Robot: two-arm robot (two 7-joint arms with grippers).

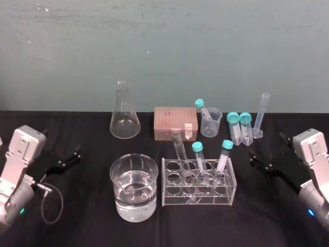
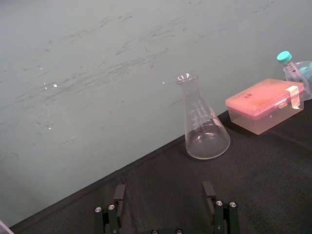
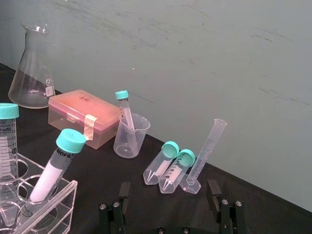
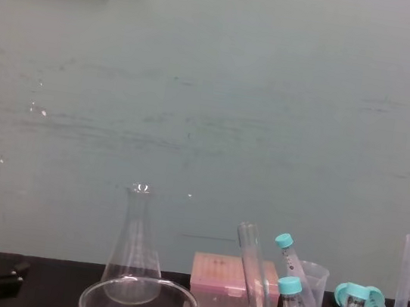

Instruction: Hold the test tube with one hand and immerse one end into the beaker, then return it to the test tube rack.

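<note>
Test tube (image 1: 180,149): uncapped, leaning in second-from-left column of test tube rack (image 1: 229,191), lower centre of head frame. Beaker (image 1: 117,193) just left of rack.
Left hand (image 2: 164,191), right hand (image 3: 168,187): fingers apart, empty, parked at frame edges.
Tube best gripped near top and lifted straight, with capped tubes (image 1: 198,154) left undisturbed.

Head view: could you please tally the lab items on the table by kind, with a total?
Capped tubes: 5
Open test tube: 1
Beaker: 1
Flask: 1
Tube rack: 1
Measuring cup: 1
Graduated cylinder: 1
Pink box: 1
Total: 12
</note>
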